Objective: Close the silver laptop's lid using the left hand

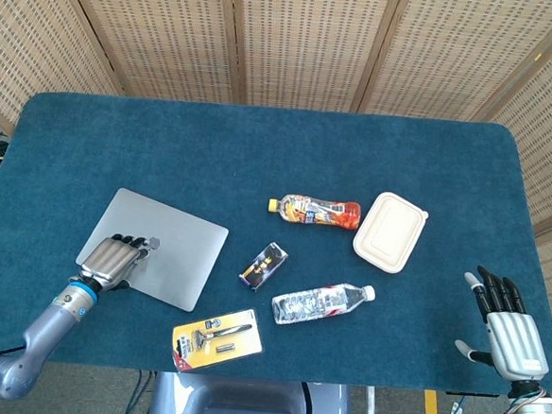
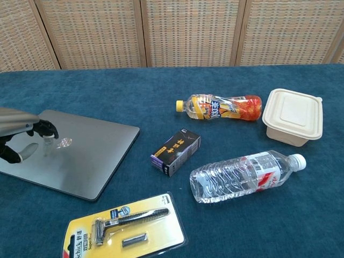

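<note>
The silver laptop (image 1: 164, 246) (image 2: 80, 156) lies flat on the blue table with its lid down. My left hand (image 1: 114, 260) (image 2: 21, 137) rests on the lid's near-left part, fingers bent and pressing onto the surface near the logo; it holds nothing. My right hand (image 1: 504, 327) hovers at the table's front right corner, fingers spread, empty; the chest view does not show it.
Right of the laptop lie a small dark box (image 1: 263, 265), a clear water bottle (image 1: 323, 304), an orange drink bottle (image 1: 315, 211) and a cream lidded food container (image 1: 390, 231). A yellow razor pack (image 1: 217, 338) sits near the front edge.
</note>
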Robot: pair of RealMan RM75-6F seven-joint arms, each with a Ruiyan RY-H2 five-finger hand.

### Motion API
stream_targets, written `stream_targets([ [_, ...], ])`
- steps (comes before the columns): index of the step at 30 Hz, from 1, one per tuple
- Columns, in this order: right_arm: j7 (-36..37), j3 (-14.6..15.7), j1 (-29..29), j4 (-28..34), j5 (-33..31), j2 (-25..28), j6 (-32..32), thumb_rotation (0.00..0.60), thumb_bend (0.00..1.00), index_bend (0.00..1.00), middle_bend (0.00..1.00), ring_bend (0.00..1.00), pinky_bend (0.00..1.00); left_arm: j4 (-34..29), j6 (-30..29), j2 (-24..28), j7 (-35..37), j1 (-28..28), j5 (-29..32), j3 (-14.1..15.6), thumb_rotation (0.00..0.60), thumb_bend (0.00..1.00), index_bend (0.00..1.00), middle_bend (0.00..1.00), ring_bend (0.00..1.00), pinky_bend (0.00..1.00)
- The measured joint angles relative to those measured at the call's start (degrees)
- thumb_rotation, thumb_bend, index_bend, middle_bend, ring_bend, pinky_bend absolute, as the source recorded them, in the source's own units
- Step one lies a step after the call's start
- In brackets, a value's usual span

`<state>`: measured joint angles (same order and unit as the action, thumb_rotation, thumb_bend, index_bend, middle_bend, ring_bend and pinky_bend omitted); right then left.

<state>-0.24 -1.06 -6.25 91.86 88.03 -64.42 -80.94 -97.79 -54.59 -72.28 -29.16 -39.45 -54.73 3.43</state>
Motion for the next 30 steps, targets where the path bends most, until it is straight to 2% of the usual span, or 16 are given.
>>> stream_targets([
  [5,0.0,0.0,0.0,0.0,0.0,0.0,-0.1,0.600,0.00,0.00,0.00,0.00,0.00,-3.9,-6.5,2.7,3.7,2.9,-6.1,-0.6,0.600,0.46,0.38,0.03,0.13,0.21],
  [8,-0.1,0.0,0.0,0.0,0.0,-0.1,-0.1,0.600,0.00,0.00,0.00,0.00,0.00,-5.9,-11.2,4.3,6.3,5.4,-11.0,-0.5,0.600,0.40,0.32,0.00,0.04,0.12],
  [10,-0.2,0.0,0.0,0.0,0.0,-0.1,-0.1,0.600,0.00,0.00,0.00,0.00,0.00,-6.6,-15.0,5.1,7.7,7.5,-15.0,-0.2,0.600,0.35,0.26,0.00,0.00,0.04],
  [11,-0.3,0.0,0.0,0.0,0.1,-0.1,-0.1,0.600,0.00,0.00,0.00,0.00,0.00,-6.7,-16.8,5.4,8.1,8.4,-16.7,0.0,0.600,0.32,0.19,0.00,0.00,0.01],
  [12,-0.4,0.0,0.0,0.0,0.1,-0.1,-0.2,0.600,0.00,0.00,0.00,0.00,0.00,-6.7,-19.2,5.5,8.5,9.7,-18.8,0.3,0.600,0.29,0.13,0.00,0.00,0.00],
  [15,-0.8,0.1,0.1,0.0,0.2,-0.3,-0.2,0.600,0.00,0.00,0.00,0.00,0.00,-6.1,-25.0,5.4,8.7,13.4,-22.8,1.2,0.600,0.24,0.01,0.00,0.00,0.00],
  [24,-1.7,0.1,0.1,-0.3,1.2,-1.1,-1.0,0.600,0.00,0.00,0.00,0.00,0.00,1.5,-36.9,-0.8,8.7,23.6,-27.3,2.8,0.600,0.20,0.00,0.00,0.00,0.00],
  [30,-2.2,0.0,0.2,-0.4,1.3,-1.3,-1.5,0.600,0.00,0.00,0.00,0.00,0.00,5.7,-39.0,-4.0,10.2,27.5,-28.5,3.7,0.600,0.20,0.00,0.00,0.00,0.00],
])
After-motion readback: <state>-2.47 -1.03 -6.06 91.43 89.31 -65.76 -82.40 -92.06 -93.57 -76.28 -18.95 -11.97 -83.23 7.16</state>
